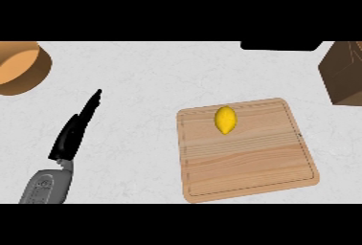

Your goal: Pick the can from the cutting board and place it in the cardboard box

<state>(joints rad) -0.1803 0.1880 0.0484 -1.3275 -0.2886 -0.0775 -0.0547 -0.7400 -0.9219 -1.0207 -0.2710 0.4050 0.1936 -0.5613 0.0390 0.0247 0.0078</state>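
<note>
A wooden cutting board (247, 162) lies on the counter right of centre. On its far part rests a small yellow lemon-shaped object (225, 119); no can shows on the board. The brown cardboard box (345, 72) stands at the right edge, partly cut off by the view. My left hand (74, 131) hangs over the counter well left of the board, seen edge-on with its fingers straight and pointing away, holding nothing. My right hand does not show.
A round wooden bowl (17, 67) sits at the far left corner. A dark object (279, 45) lies at the far edge, left of the box. Pale counter (141, 72) stretches between the bowl and the board.
</note>
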